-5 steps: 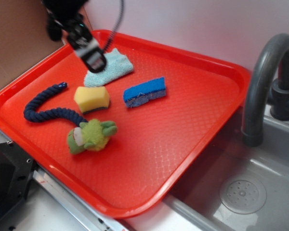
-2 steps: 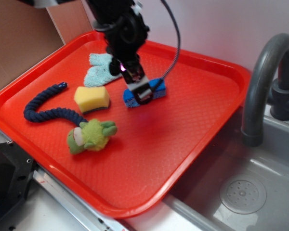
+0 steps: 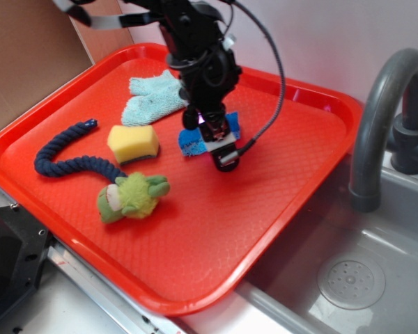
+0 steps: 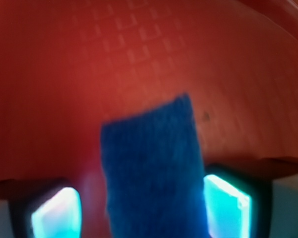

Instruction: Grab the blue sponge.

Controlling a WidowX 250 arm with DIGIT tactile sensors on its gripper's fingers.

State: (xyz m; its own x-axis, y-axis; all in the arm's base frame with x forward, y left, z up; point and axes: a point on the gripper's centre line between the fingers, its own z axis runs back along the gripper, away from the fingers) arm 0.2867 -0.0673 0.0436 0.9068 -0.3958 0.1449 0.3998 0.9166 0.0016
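Observation:
The blue sponge (image 3: 190, 143) lies on the red tray (image 3: 279, 188), mostly hidden under my arm in the exterior view. My gripper (image 3: 219, 147) is lowered right over it. In the wrist view the blue sponge (image 4: 151, 163) stands between my two glowing fingers (image 4: 226, 206), with my gripper (image 4: 141, 213) open around it. There is a clear gap on the left side. The right finger is very near the sponge's edge.
A yellow sponge (image 3: 133, 143), a light teal mitt (image 3: 152, 98), a dark blue rope (image 3: 66, 153) and a green plush toy (image 3: 132, 195) lie on the tray to the left. A grey faucet (image 3: 376, 125) and a sink (image 3: 348, 278) are on the right.
My gripper has moved from over the mitt to the blue sponge and come down around it. The sponge has not moved.

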